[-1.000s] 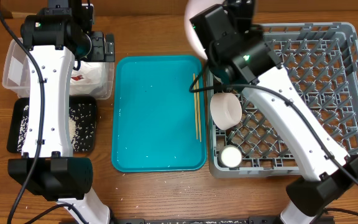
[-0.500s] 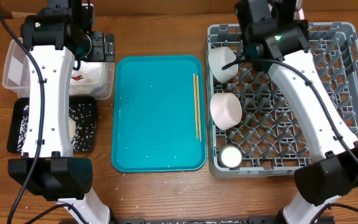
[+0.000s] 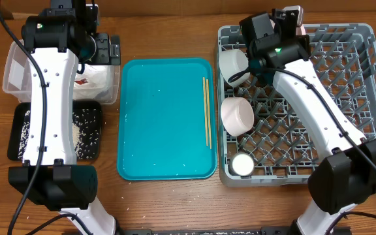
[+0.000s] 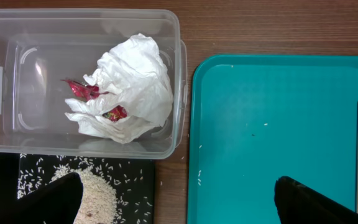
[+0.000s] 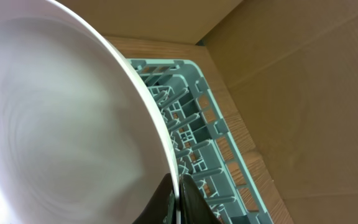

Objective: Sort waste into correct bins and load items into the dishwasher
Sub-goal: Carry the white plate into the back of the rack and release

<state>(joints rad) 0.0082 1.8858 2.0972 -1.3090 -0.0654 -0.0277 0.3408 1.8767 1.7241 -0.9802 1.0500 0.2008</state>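
My right gripper (image 5: 178,199) is shut on the rim of a white plate (image 5: 61,124). It holds the plate on edge over the far side of the grey dishwasher rack (image 3: 344,98). Two white bowls (image 3: 232,65) (image 3: 237,115) and a small white cup (image 3: 243,164) stand in the rack's left column. My left gripper (image 4: 179,202) hangs open over the right side of the clear tub, beyond the black tray (image 4: 135,186), which holds rice (image 4: 95,193). A crumpled napkin (image 4: 132,87) and a red wrapper scrap (image 4: 82,90) lie in the clear tub (image 4: 179,74). The chopsticks (image 3: 206,111) lie on the teal tray.
A few stray rice grains dot the teal tray and the wood beside the black tray. The left arm's white link (image 3: 51,98) spans the tub and the black tray in the overhead view. A brown wall rises behind the rack.
The right arm carried the plate from above the teal tray's far right corner over to the rack's far edge, turning it on edge. The left arm has not moved.
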